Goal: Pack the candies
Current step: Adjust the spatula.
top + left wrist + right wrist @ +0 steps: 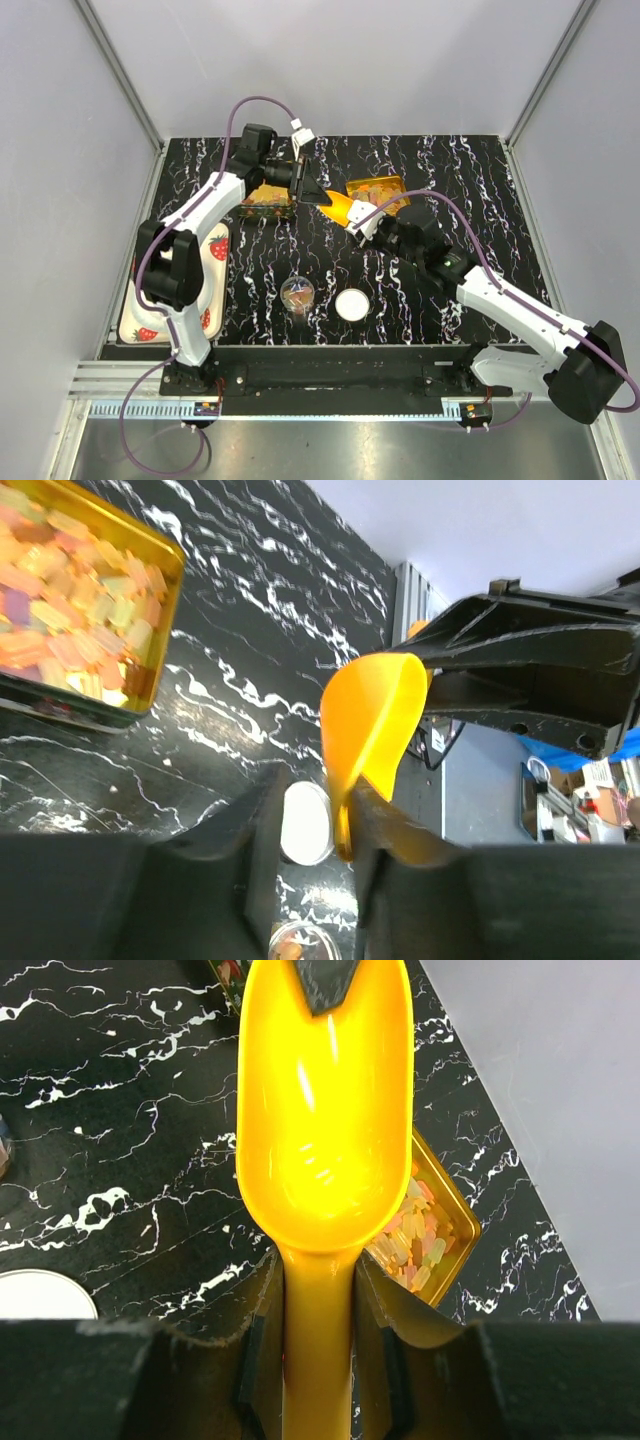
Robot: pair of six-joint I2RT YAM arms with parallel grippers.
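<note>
the right gripper [318, 1272] is clamped on the handle of the scoop [325, 1130], holding it out over the table [480, 180] with the bowl facing up and empty. i take it the scoop is held up off the table so the other arm can reach its front lip. the left gripper [318, 805] straddles that lip. in the right wrist view one black finger lies on the inside of the tip. in the left wrist view the rim sits against one finger with a gap to the other. whether that gripper is actually clenched on the scoop i cannot tell

the candies [70, 590] lie in two gold tins. the left tin [170, 595], just beside the left gripper, is heaped, and the right tin [452, 1202] sits partly under the scoop's bowl. what look like a few pieces also show in the small jar [298, 293] nearer the arms' bases. its white lid [352, 304] lies beside it, off, which reads as the jar standing open to be filled

my guess is a handover or a two-handed steadying of the scoop ahead of a dip into a tin. most of the packing looks undone, since nearly all the candy is in the tins
</note>
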